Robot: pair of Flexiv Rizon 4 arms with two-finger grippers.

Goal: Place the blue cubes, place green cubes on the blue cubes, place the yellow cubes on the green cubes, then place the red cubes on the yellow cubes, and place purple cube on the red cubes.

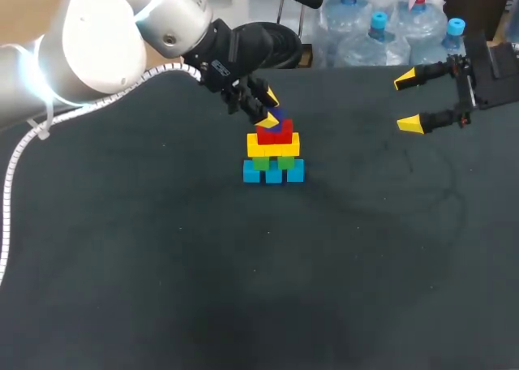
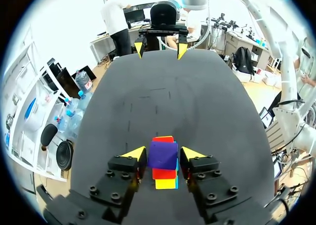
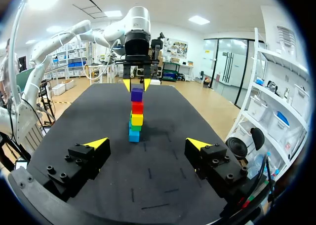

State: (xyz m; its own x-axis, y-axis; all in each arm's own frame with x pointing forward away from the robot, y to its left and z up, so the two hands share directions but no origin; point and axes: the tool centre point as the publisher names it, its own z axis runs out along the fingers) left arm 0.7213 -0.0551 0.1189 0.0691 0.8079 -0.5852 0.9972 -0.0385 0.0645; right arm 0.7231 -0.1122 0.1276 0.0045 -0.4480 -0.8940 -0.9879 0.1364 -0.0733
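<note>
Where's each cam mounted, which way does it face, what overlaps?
Head: fixed above and behind, looking down on the table; left claw at the stack, right claw open at right.
Left wrist: on the left arm, looking along its claw at the purple cube it grips; right claw across the table.
Right wrist: on the right arm, looking across at the stack; own open claw in front.
Shared: all three show the stack; wrist views face each other.
</note>
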